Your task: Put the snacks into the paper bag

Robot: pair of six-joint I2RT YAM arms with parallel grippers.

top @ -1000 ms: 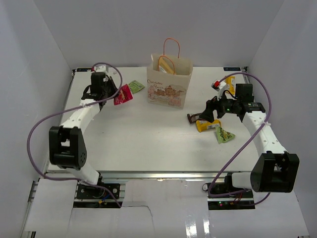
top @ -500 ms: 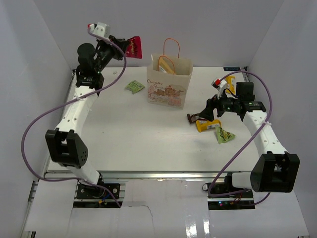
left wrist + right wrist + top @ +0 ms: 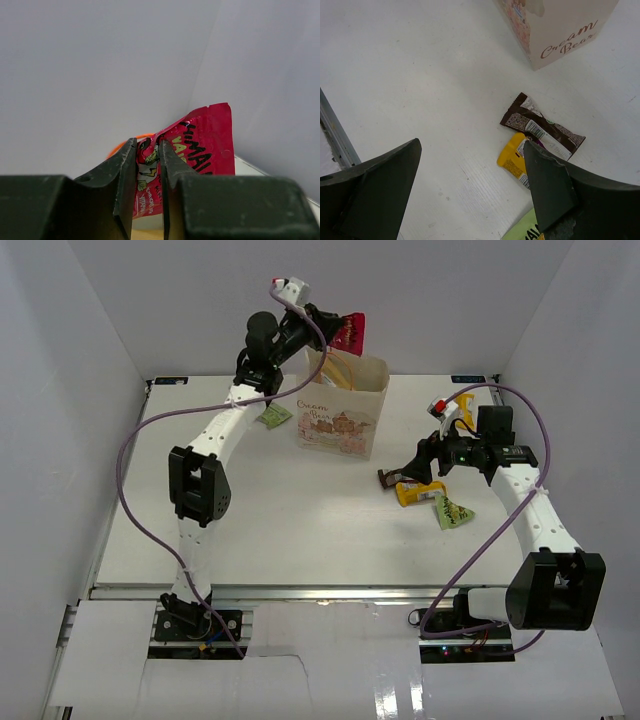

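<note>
The left end effector (image 3: 328,323) is raised high and clamped on the top edge of the magenta packet (image 3: 349,332). The left wrist view shows its two fingers (image 3: 125,170) pressed close on the crinkled foil, with the packet (image 3: 205,145) hanging beyond them. Directly below this end effector stands the paper bag (image 3: 345,415), upright on the worktop (image 3: 280,510). A tan-yellow bag (image 3: 338,371) lies inside the paper bag's open mouth. An orange handle (image 3: 119,148) arcs just behind the left finger. From these angles the packet seems to hang just over the bag's rim, though I cannot tell whether its lower edge is already inside. A green packet (image 3: 272,416) lies on the worktop below the left arm, beside the paper bag.

The right end effector (image 3: 410,470) hovers low with its jaws spread wide and holds nothing. Ahead of its fingertips (image 3: 415,150) lies the dark brown bar wrapper (image 3: 542,129). A yellow pouch (image 3: 512,162) touches the wrapper's near side. A second green packet (image 3: 453,511) lies just under the right finger.
</note>
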